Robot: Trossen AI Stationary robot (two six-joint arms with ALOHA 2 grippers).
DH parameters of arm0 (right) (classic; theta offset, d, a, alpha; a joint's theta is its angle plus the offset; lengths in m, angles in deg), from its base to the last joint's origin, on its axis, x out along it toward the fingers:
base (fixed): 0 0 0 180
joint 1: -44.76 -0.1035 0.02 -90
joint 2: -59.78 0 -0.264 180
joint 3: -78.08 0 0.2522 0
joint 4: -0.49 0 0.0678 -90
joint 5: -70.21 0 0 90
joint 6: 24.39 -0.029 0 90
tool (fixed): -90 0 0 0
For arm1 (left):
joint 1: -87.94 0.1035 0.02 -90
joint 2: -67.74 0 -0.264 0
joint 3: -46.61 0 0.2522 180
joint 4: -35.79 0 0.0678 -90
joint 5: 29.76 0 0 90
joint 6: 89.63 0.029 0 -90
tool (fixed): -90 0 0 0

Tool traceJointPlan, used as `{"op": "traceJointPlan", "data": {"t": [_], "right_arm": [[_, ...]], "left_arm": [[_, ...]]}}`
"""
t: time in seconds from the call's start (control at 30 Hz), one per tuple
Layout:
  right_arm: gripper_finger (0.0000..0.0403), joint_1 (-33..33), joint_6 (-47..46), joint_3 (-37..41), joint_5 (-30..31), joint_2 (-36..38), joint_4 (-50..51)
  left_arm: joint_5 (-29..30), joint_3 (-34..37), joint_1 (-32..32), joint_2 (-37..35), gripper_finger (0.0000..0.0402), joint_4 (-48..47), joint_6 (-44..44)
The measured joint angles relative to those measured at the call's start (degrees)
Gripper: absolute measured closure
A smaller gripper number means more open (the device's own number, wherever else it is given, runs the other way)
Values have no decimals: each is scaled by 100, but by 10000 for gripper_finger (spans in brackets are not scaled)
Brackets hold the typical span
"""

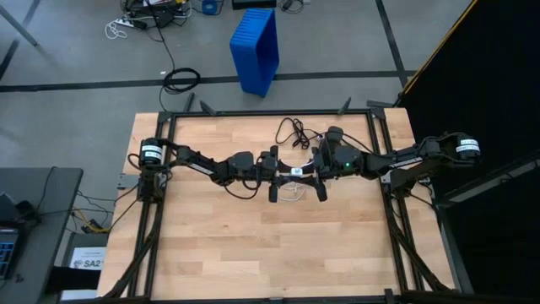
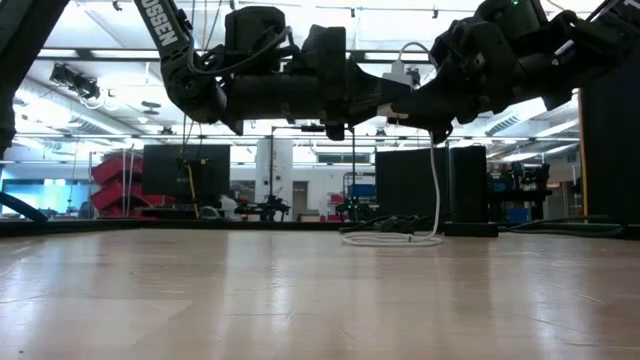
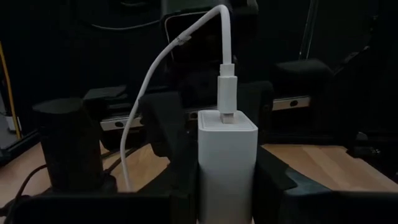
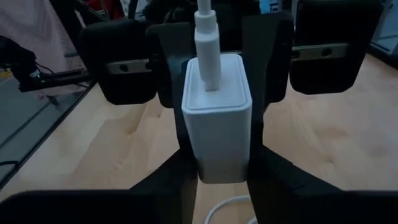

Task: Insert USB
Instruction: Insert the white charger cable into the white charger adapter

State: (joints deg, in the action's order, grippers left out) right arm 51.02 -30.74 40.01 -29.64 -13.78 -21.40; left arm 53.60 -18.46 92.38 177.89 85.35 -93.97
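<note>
Plug meets charger above the wooden table (image 1: 211, 245), and your insertion looks all but finished.

Left gripper (image 3: 227, 186) is clamped on the white charger block (image 3: 227, 165); right gripper (image 4: 217, 134) is closed round that block too. The USB (image 3: 227, 93) plug sits in the block's port, a sliver of metal showing; its cable trails down to the table.

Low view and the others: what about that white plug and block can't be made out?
- USB plug: how deep it sits in the white charger block; its own body hides the port, both wrist views.
- Block, low view: mostly hidden behind the arms; only bits of it and the white cable show.
- Block, high view: too small between left gripper and right gripper.
</note>
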Motion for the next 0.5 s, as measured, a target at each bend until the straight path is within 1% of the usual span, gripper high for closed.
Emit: {"op": "traceJointPlan", "data": {"t": [0.1,0.13,0.17,0.33,0.43,0.5], "right_arm": [[333,0,54,0,-2,0,4],[333,0,56,0,-9,0,0],[333,0,56,0,-21,0,-3],[333,0,54,0,-46,0,18],[333,0,50,0,-45,0,26],[333,0,50,0,-43,0,38]], "left_arm": [[8,2,0,0,330,0,-65],[32,2,0,0,318,4,-64],[82,2,-2,0,300,10,-60],[392,2,-13,0,185,13,-15],[491,2,-13,0,142,13,-20],[499,2,-13,0,128,14,-22]]}}
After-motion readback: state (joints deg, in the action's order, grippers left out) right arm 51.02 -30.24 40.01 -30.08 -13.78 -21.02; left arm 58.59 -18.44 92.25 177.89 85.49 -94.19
